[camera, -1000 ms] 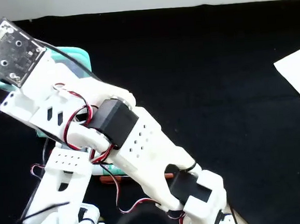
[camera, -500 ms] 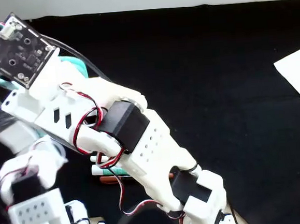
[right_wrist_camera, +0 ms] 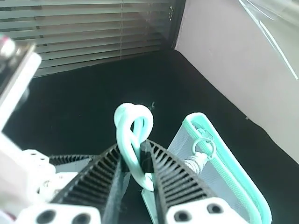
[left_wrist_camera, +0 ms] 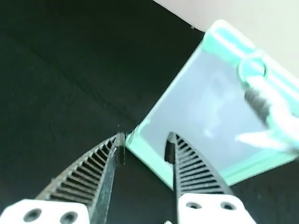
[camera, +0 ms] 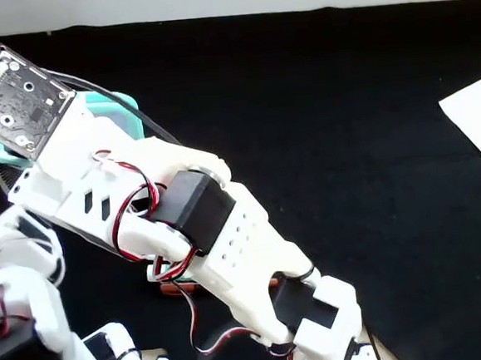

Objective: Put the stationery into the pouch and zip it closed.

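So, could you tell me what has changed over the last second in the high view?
The left arm swung away from beside the right arm, out to the left edge of the high view. The right arm stayed stretched over the teal pouch, barely shifting; now its gripper is shut on the pouch's loop. The white sheet did not move.
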Controlling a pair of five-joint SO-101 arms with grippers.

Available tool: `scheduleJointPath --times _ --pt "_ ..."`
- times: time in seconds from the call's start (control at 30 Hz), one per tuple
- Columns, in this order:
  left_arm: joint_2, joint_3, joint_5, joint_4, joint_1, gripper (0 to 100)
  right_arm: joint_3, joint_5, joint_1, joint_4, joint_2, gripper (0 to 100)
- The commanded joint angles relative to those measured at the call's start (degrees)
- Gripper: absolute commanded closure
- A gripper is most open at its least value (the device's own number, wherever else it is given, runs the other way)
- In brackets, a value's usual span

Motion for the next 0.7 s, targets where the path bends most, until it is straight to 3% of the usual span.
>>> scheduleJointPath --times 0.0,0.2,0.4,0.5,0.67 --pt "9.01 -9.54 -0.53 -0.09 -0.48 83 -2.51 0.35 -0.48 0.22 -0.66 99.2" --pt "30.55 -32.66 -0.53 0.53 -0.66 83 -2.51 -3.43 -1.27 0.22 -0.66 99.2" --pt "50.33 -58.15 -3.34 11.25 -0.75 83 -3.3 -3.52 -2.24 0.22 -0.75 99.2" --pt "56.22 -67.56 -3.43 17.05 -1.27 83 -8.57 -3.52 -3.03 0.22 -0.66 99.2" --pt "59.56 -74.15 -3.43 20.22 -1.01 83 -14.55 -3.6 -4.44 1.54 -0.48 99.2"
